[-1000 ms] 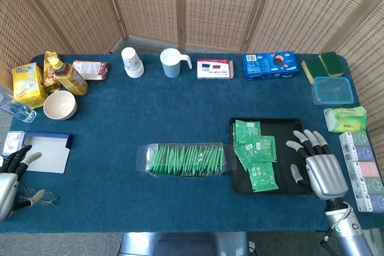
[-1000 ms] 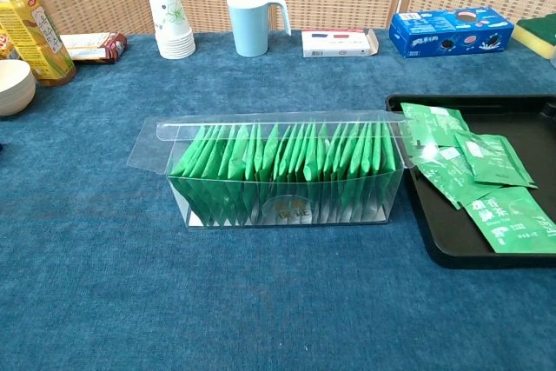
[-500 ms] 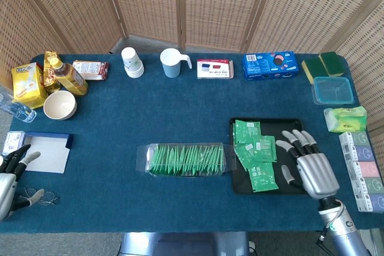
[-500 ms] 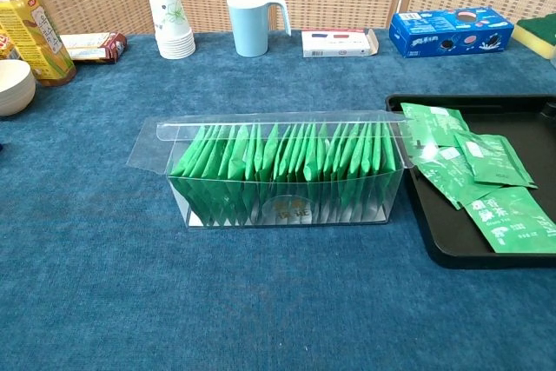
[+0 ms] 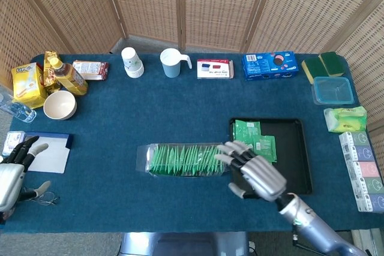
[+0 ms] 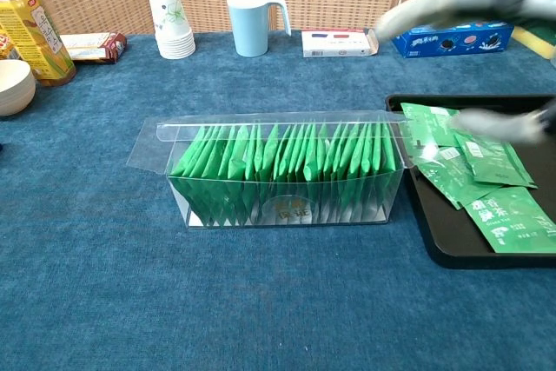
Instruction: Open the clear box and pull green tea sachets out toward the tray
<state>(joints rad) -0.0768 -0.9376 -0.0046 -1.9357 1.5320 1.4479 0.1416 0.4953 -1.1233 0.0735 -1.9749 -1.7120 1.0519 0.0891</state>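
The right robot hand (image 5: 255,173) is held open, fingers spread, with nothing in it, over the near left part of the tray (image 5: 300,148), just beside the right end of the clear box (image 5: 185,160). The box sits open near the middle of the desk (image 5: 180,106), full of green tea sachets (image 6: 287,167). The light box could be bumped and slid, or many sachets could be dragged out together. The left robot hand (image 5: 15,169) is held open at the desk's left edge.
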